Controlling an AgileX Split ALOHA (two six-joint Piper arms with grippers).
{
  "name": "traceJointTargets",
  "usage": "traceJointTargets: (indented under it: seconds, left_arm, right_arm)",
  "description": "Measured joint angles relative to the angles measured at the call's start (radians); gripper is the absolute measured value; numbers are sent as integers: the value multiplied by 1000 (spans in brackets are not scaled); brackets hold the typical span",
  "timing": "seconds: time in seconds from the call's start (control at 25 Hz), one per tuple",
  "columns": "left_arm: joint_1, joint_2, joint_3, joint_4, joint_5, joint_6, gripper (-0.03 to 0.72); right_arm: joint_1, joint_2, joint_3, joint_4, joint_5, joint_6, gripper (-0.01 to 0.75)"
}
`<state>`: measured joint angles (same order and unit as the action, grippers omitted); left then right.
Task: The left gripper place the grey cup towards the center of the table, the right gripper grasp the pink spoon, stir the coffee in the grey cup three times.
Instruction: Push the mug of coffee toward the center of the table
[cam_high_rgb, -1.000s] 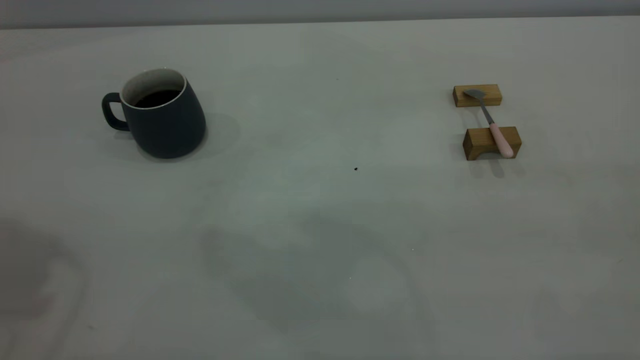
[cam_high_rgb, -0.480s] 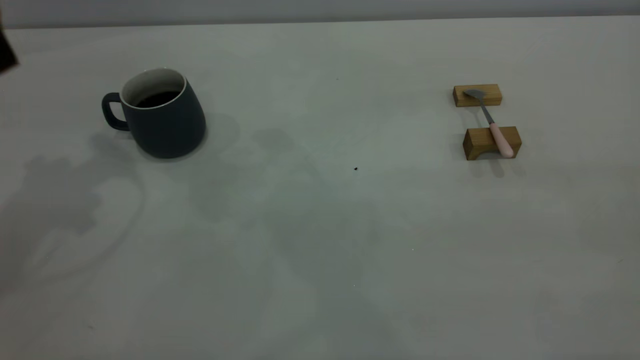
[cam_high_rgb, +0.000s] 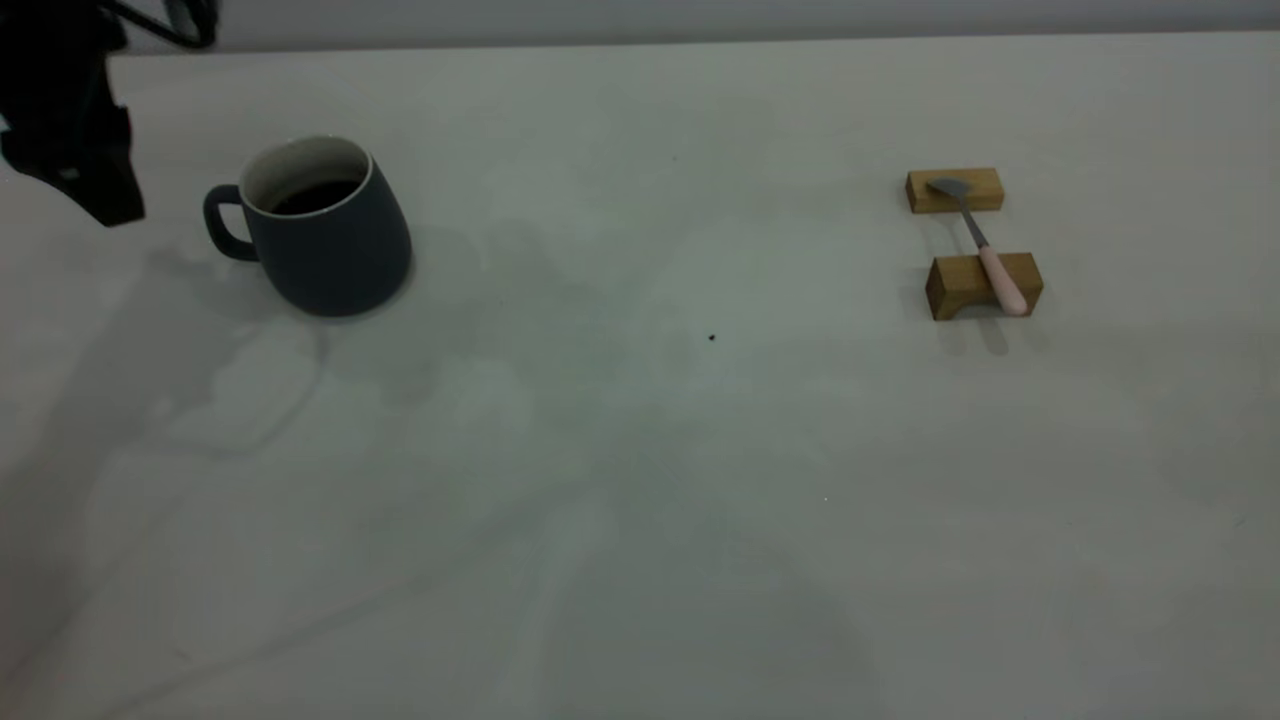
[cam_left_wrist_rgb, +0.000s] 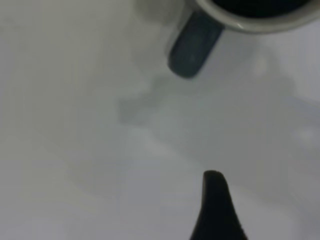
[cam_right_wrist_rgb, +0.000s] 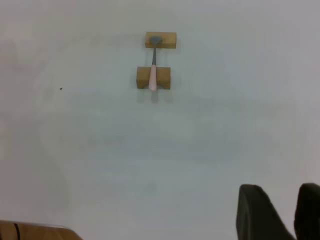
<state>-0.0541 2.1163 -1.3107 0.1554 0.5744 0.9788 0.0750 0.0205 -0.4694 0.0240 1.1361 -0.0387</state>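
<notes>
The grey cup (cam_high_rgb: 325, 240) stands at the table's (cam_high_rgb: 640, 450) left with dark coffee (cam_high_rgb: 315, 195) inside, handle (cam_high_rgb: 222, 222) pointing left. My left gripper (cam_high_rgb: 100, 195) hangs just left of that handle, apart from it and holding nothing. In the left wrist view one black finger (cam_left_wrist_rgb: 215, 207) shows, the cup's handle (cam_left_wrist_rgb: 192, 47) lies ahead of it, and the other finger is out of frame. The pink spoon (cam_high_rgb: 985, 250) lies across two wooden blocks at the right. My right gripper (cam_right_wrist_rgb: 281, 189) is far back from the pink spoon (cam_right_wrist_rgb: 153, 70), a narrow gap between its fingers.
The spoon's bowl rests on the far wooden block (cam_high_rgb: 955, 190) and its pink handle on the near notched block (cam_high_rgb: 982, 286). A tiny dark speck (cam_high_rgb: 711, 338) marks the table's middle. Arm shadows lie across the near half.
The left arm has come into the exterior view from the upper left and dropped toward the cup's handle. Its shadow slid across the table. Cup and spoon have not moved.
</notes>
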Motion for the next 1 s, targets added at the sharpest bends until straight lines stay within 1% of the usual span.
traceJointTargets:
  seconds: [0.16,0.28,0.48,0.6,0.72,0.88,0.96,1.0]
  left_arm:
    - [-13,80,-85,16,-10,76,585]
    - [-25,139,-128,29,-39,116,585]
    - [-56,212,-147,52,-118,161,585]
    - [-76,239,-150,74,-127,167,571]
    - [-90,242,-153,84,-133,168,504]
    - [-113,242,-153,112,-131,168,342]
    - [-125,242,-153,124,-128,168,246]
    - [-132,242,-153,131,-128,168,221]
  right_arm:
    - [0,0,0,0,0,0,231]
    - [0,0,0,0,0,0,231]
    - [0,0,0,0,0,0,235]
    - [0,0,0,0,0,0,236]
    - [0,0,0,0,0,0,236]
    - [0,0,0,0,0,0,237]
    - [0,0,0,0,0,0,237]
    - [0,0,0,0,0,0,237]
